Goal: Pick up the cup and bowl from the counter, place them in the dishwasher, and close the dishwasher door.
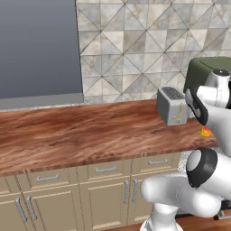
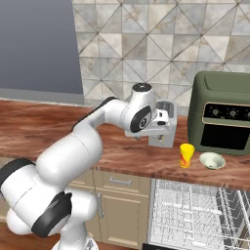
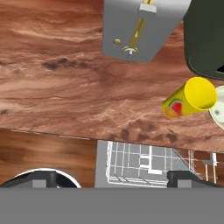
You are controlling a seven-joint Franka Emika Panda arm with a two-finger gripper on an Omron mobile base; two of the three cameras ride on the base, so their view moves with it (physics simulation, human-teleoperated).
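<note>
Cup (image 2: 186, 155) stands upright on the counter (image 2: 58, 129) near its front edge, just in front of the dark green oven (image 2: 226, 111), with the bowl (image 2: 212, 160) just beside it toward the counter's right end; neither is touched yet. Gripper (image 3: 111, 177) hangs above the counter's front edge in front of the toaster (image 2: 163, 124), empty, fingers spread wide apart, looking down. In the hand view the cup (image 3: 190, 99) sits up and to the right of the fingertips (image 3: 183, 176), clear of both, and the bowl's (image 3: 218, 113) rim just peeks in at the right margin beyond it. So the target lies off to the gripper's side, toward the oven, not between the jaws. Cup's long axis is vertical, mouth up, so my guess is a sideways shift along the front edge, then a straight descent over it. Dishwasher (image 2: 195, 215) is open below the counter edge, wire rack (image 3: 135, 162) pulled out, directly under cup and bowl. Risk as I judge it: the bowl is close enough to get nudged by the outer finger.
</note>
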